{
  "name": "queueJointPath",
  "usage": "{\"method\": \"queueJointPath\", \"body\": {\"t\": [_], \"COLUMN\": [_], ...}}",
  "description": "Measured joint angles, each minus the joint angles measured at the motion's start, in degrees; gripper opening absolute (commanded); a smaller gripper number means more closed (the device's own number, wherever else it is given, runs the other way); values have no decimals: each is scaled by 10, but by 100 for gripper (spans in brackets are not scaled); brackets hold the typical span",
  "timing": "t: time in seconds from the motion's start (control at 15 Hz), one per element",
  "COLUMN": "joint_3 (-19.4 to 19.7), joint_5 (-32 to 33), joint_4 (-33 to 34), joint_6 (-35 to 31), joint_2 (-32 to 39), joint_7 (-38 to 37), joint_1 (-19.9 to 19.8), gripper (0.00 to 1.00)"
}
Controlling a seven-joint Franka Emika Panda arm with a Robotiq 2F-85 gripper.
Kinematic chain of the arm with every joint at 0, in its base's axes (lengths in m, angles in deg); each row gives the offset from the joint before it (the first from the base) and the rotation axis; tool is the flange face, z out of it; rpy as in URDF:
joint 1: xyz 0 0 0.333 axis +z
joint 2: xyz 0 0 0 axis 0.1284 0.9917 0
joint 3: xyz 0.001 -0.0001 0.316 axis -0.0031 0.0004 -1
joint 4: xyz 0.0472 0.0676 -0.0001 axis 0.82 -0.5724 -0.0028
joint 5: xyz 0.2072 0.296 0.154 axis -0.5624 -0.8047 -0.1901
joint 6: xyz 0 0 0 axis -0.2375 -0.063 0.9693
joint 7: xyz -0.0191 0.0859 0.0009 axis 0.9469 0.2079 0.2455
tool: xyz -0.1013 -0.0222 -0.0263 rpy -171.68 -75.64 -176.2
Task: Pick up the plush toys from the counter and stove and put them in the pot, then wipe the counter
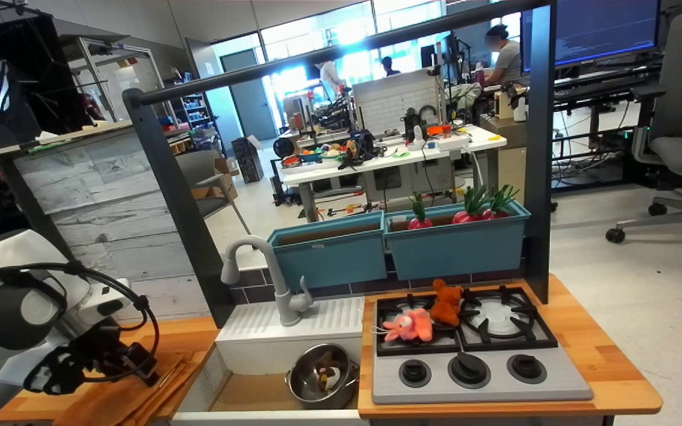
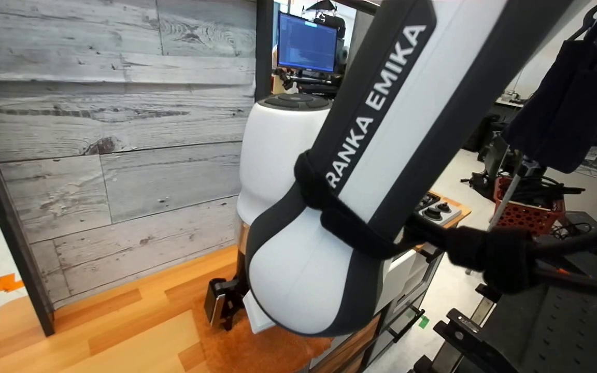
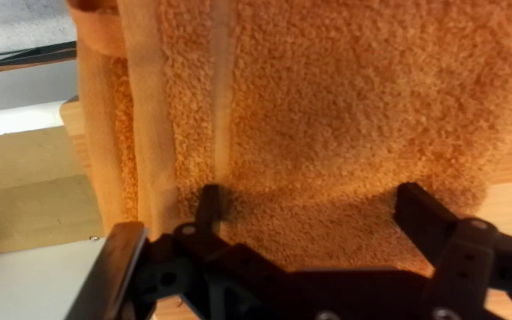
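Wide over the orange terry towel (image 3: pixel 349 111), the gripper (image 3: pixel 309 191) seems bound for wiping, needing a pinch next, while plush toys (image 1: pixel 415 325) sit on the stove (image 1: pixel 498 377), lower right in an exterior view.

arm (image 2: pixel 417 114) slanting down; gripper (image 3: pixel 309 191) at its lower end angled downward, jaws spread wide apart

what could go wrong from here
The jaws stand open over the folded cloth; closing might catch only one layer. It lies beside the sink, so a careless sweep could drag it in. The orange toy and pink toy sit on the stove, so wiping first may leave them out of the pot.
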Motion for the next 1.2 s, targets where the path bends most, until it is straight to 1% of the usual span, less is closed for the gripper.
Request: {"method": "queueJointPath", "body": {"t": [0.13,0.33,0.4,0.53,0.8,1.07,1.2], "joint_3": [-8,-32,-38,-49,-74,-94,-92], "joint_5": [-18,-30,-30,-30,-30,-30,-30], "joint_4": [2,21,33,63,124,204,253], "joint_6": [18,37,42,46,70,86,105], "joint_2": [0,13,25,51,73,110,132], "joint_7": [1,5,7,11,16,13,3], "joint_1": [-21,-66,-74,-77,-59,-14,10], "gripper": [100,100,100,100,100,100,100]}}
